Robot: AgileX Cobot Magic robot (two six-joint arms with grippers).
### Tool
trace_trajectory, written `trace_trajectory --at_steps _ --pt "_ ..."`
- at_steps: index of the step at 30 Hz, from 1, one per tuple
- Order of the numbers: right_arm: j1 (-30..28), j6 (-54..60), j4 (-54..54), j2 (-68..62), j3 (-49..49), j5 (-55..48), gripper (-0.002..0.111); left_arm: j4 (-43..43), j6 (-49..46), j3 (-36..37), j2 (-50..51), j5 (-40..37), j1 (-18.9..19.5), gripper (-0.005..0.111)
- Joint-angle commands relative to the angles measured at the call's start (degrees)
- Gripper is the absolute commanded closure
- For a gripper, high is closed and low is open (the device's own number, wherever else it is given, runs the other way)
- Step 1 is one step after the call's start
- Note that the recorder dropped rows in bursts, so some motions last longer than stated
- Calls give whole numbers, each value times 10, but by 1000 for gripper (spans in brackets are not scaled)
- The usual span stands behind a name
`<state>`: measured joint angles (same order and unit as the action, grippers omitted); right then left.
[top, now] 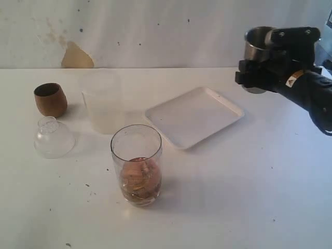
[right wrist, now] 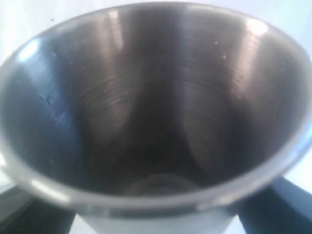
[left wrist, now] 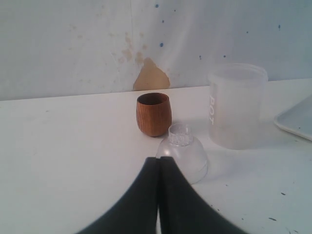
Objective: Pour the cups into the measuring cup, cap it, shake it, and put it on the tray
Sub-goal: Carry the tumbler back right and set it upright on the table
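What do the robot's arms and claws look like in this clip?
The right claw is black and blocky, on a black arm wrapped in dark fabric, with a small orange-and-white sticker near the wrist. The left claw shows only as two smooth black fingers curving to a meeting point. No cables are visible.

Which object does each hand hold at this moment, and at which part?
The right hand holds the tapered brushed-steel tumbler around its lower body, above the table. The left hand is shut and empty.

Steel tumbler (top: 256, 46) in right claw (top: 259, 70), aloft
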<state>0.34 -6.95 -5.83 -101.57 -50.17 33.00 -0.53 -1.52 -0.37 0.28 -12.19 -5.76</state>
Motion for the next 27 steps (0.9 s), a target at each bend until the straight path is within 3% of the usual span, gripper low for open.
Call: trace_trajectory --at_steps 1,10,21,23,25,27 --pt "-51 -54 -60 -39 -5 73 108 5 0 4 -3 5 -3 107" --pt "-78 -53 -94 -161 -7 155 108 5 0 4 -3 5 -3 107" --pt "-78 -64 -97 -182 -7 124 107 5 0 4 -3 5 -3 107" --pt "-78 -70 -111 -182 -7 120 94 5 0 4 -3 5 -3 107" --pt "-78 -70 -139 -178 -7 113 59 5 0 4 -3 5 -3 107" --pt "-78 -71 -131 -178 -7 110 38 5 0 4 -3 5 -3 107"
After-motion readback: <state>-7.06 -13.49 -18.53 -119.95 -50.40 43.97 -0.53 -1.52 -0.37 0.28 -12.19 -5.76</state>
